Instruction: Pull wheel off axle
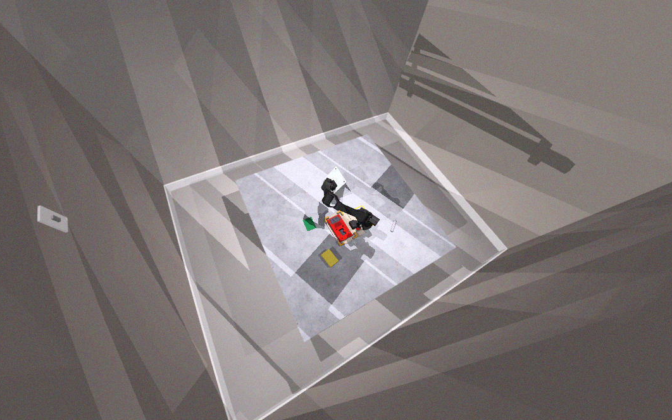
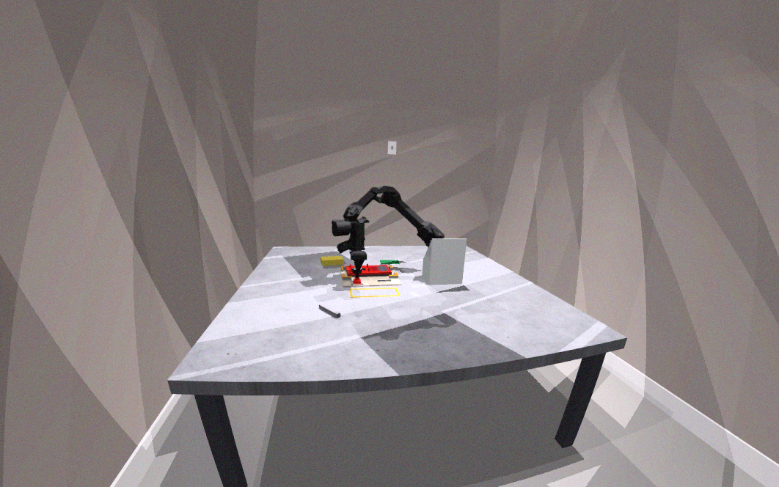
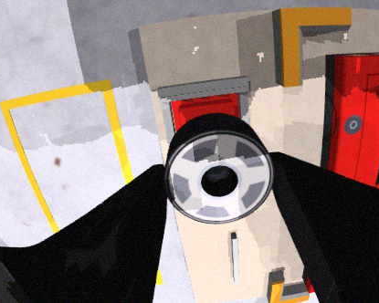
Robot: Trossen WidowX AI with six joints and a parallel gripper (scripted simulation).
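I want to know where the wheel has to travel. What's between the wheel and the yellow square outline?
In the wrist view, between the grey-spoked black wheel and the yellow square outline: only a strip of beige board and grey table.

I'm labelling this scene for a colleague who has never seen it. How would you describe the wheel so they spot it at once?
Find the beige board beside the yellow-outlined rectangle on the grey table. Above the board, the gripper is shut on the wheel. It is the only round thing there: black tyre, pale grey spoked face, dark centre hole.
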